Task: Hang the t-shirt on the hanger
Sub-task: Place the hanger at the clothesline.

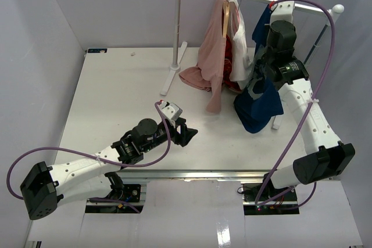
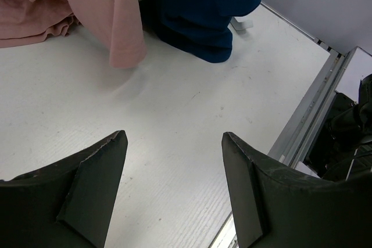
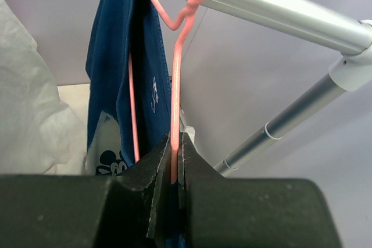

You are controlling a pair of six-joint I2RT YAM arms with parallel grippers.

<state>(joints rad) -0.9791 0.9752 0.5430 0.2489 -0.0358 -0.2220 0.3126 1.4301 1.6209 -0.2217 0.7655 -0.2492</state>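
The jaws of the right arm (image 1: 308, 114) are closed on the pink wire hanger (image 3: 174, 114), whose hook is up at the clothes rail (image 3: 279, 4). The navy t-shirt (image 3: 125, 56) hangs draped on it, its lower end reaching the desk (image 2: 174, 132). The jaws of the left arm (image 1: 81, 169) stand wide apart over the desk, empty, near a dusty-pink garment (image 2: 116, 15).

This is a robotics lab test cell, not a lived-in room. Two white robot arms, the left arm (image 1: 81, 169) and the right arm (image 1: 311, 114), sit on an aluminium rail (image 1: 192, 174) at the near edge of a white table (image 1: 116, 91), with purple cables (image 1: 333, 39) looping off them. Plain pale walls (image 1: 35, 39) box the table in. At the far right a small clothes rail (image 1: 177, 21) stands on it, holding the t-shirt (image 1: 258, 111) and other garments (image 1: 212, 62).
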